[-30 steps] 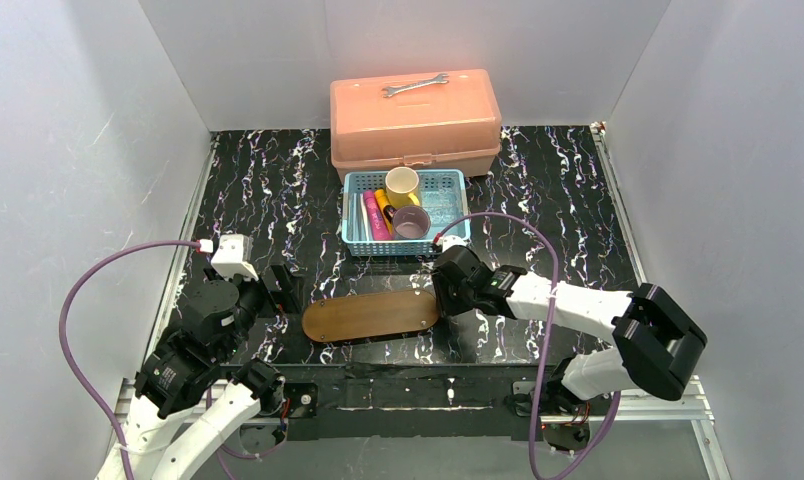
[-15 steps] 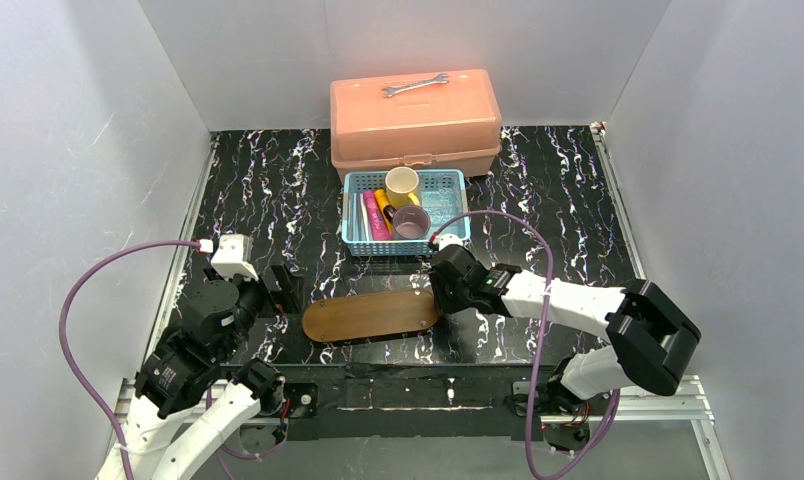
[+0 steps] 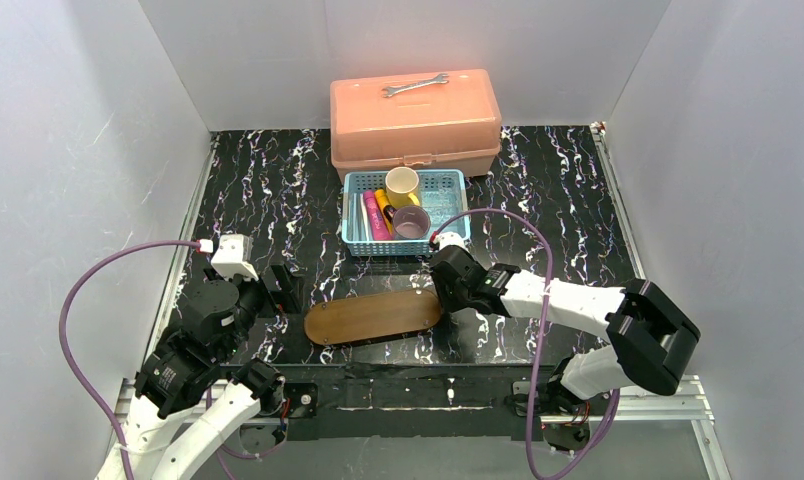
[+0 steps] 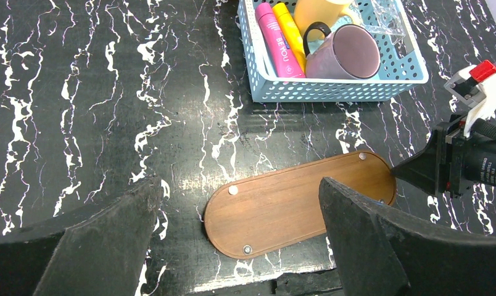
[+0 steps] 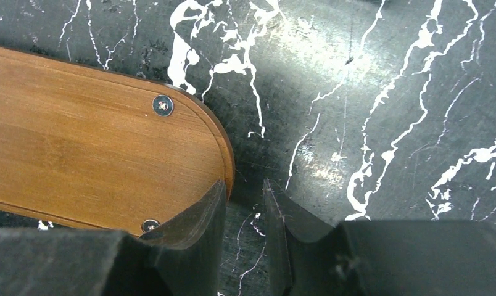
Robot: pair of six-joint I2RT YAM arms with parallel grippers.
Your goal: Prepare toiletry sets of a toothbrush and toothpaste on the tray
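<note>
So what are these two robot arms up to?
The right arm's fingers straddle the right end of the flat dark-brown wooden tray, narrowed around its rim; whether they grip it is unclear. The left arm's fingers hang wide open near its left end. The tray is bare: the magenta-pink toothpaste tube and the yellow toothpaste tube lie in the light-blue plastic basket behind it.
</note>
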